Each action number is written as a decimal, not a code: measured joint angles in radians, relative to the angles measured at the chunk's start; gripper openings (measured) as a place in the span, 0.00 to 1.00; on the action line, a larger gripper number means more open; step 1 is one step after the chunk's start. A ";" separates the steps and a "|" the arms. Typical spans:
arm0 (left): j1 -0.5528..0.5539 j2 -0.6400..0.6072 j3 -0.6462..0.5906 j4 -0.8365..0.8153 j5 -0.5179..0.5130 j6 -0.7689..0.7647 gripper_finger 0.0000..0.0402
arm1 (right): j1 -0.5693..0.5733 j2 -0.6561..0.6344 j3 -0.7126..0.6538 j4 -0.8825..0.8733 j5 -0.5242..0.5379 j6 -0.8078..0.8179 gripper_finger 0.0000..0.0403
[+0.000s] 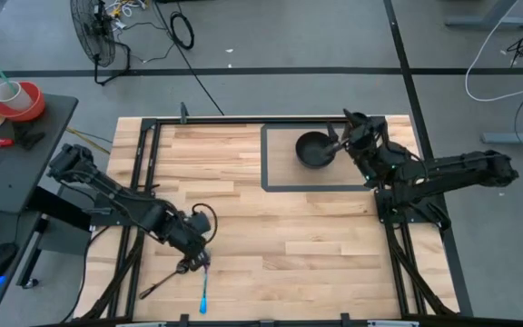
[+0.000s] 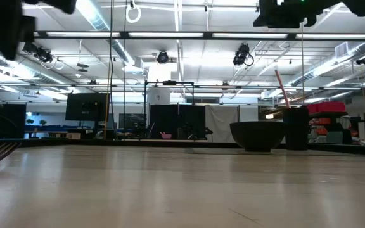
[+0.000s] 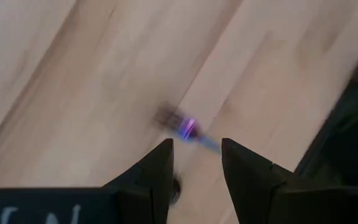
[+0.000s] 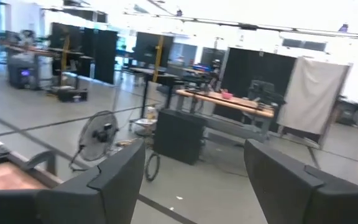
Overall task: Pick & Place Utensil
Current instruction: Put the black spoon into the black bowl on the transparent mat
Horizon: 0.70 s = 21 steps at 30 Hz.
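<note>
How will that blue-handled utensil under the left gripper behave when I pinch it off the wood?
The utensil looks thin and lies flat on the table, so it is probably light and stiff but hard to get under. Its slim handle may slip or pivot between the fingers of the open left gripper hovering above it.

Light wood-plank table (image 1: 271,236), smooth satin finish; matt black bowl (image 1: 313,150); utensil (image 1: 204,292) with glossy blue plastic-looking handle.

left gripper (image 1: 192,264) hovers over blue utensil (image 1: 204,292); right gripper (image 1: 345,127) beside black bowl (image 1: 313,150).
</note>
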 joint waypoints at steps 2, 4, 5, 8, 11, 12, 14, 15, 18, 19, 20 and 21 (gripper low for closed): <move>-0.030 -0.003 0.000 -0.044 0.027 -0.075 0.35 | 0.030 0.000 0.000 -0.007 0.000 -0.005 0.68; -0.066 -0.002 0.000 -0.066 0.059 -0.153 0.35 | 0.055 0.000 0.000 -0.008 0.002 -0.018 0.68; -0.086 -0.002 0.000 -0.080 0.071 -0.192 0.35 | 0.066 0.000 0.000 -0.010 -0.001 -0.025 0.68; -0.156 0.003 0.000 -0.123 0.096 -0.315 0.35 | 0.086 0.003 0.000 -0.013 -0.002 -0.021 0.68; -0.219 0.046 0.000 -0.160 0.089 -0.397 0.35 | 0.093 0.009 0.000 -0.018 0.003 -0.019 0.68; -0.240 0.065 0.000 -0.170 0.077 -0.420 0.35 | 0.093 0.013 0.000 -0.021 0.004 -0.019 0.68; -0.273 0.112 0.000 -0.164 0.063 -0.450 0.35 | 0.093 0.020 -0.001 -0.036 0.006 -0.019 0.68; -0.289 0.140 0.000 -0.160 0.064 -0.466 0.35 | 0.093 0.023 -0.001 -0.036 0.006 -0.017 0.68; -0.327 0.215 0.000 -0.155 0.112 -0.516 0.35 | 0.093 0.032 -0.001 -0.036 0.006 -0.015 0.68; -0.338 0.242 0.000 -0.147 0.133 -0.530 0.35 | 0.093 0.034 -0.001 -0.034 0.005 -0.011 0.68; -0.348 0.265 0.000 -0.134 0.151 -0.539 0.35 | 0.093 0.035 -0.001 -0.035 0.003 -0.001 0.68; -0.356 0.283 -0.001 -0.115 0.165 -0.547 0.35 | 0.093 0.035 -0.001 -0.036 0.001 0.004 0.68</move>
